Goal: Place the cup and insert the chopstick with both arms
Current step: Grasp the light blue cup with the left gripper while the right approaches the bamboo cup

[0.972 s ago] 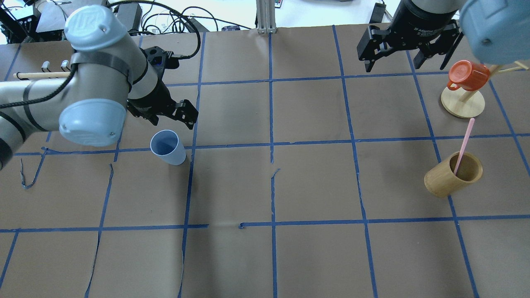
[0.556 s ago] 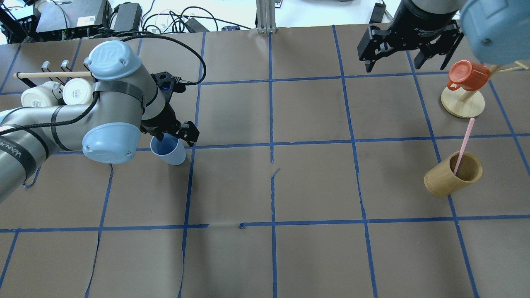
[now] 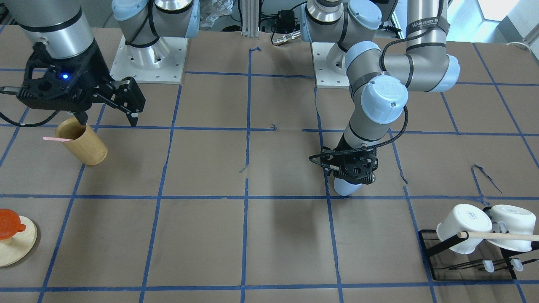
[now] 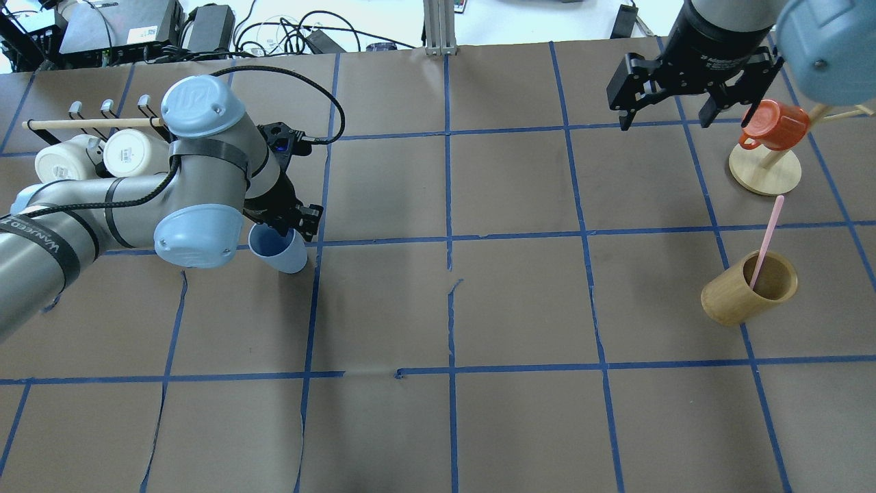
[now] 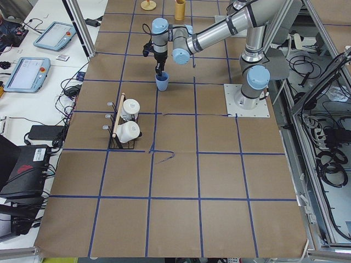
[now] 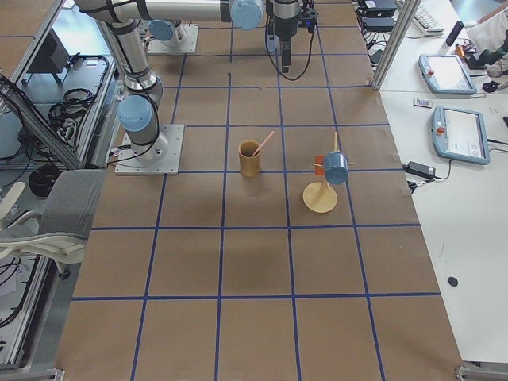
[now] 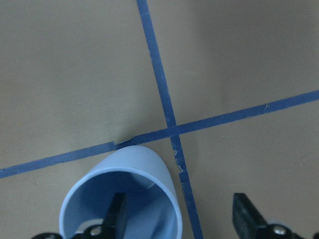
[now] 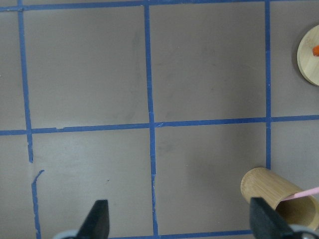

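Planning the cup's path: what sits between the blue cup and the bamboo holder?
Nothing stands there: the overhead view shows only paper-covered table with blue tape lines between the blue cup and the bamboo holder.

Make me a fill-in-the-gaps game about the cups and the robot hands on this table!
1. The cup that the left gripper reaches into is coloured ___.
2. The chopstick standing in the bamboo holder is coloured ___.
3. The number of white cups on the rack is ___.
4. The jaws of the right gripper are ___.

Missing words: blue, pink, two, open.
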Available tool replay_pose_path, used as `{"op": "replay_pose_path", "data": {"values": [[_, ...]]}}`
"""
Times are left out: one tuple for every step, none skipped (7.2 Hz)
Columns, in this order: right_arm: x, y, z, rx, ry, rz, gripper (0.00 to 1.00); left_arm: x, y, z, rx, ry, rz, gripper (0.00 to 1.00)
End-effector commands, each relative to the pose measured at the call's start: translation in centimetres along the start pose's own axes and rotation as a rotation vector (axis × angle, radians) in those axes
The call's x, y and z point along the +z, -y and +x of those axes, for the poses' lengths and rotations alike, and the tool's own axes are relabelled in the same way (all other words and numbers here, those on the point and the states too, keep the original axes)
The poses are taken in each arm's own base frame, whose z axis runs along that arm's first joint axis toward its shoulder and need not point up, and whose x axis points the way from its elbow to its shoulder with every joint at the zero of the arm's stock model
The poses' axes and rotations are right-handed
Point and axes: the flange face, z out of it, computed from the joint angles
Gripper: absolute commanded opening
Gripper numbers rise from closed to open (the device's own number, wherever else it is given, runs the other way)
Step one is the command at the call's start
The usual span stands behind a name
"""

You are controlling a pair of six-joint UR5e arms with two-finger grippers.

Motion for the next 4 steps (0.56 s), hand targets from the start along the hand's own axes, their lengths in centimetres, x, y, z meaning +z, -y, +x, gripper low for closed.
{"op": "replay_pose_path", "data": {"values": [[2.7,0.3,6.3,0.036,-0.002,-0.079,1.0,0.6,0.3,-0.1,-0.001,0.001,-0.004,0.0],[4.0,0.1,8.6,0.038,-0.007,-0.11,1.0,0.1,0.6,-0.1,-0.018,0.006,0.016,0.0],[5.7,-0.6,10.3,0.06,-0.024,-0.148,1.0,-2.2,2.2,0.8,-0.083,0.006,0.081,0.0],[7.0,-0.7,11.1,0.015,-0.043,-0.165,1.0,-4.0,4.0,3.5,-0.116,-0.045,0.109,0.0]]}}
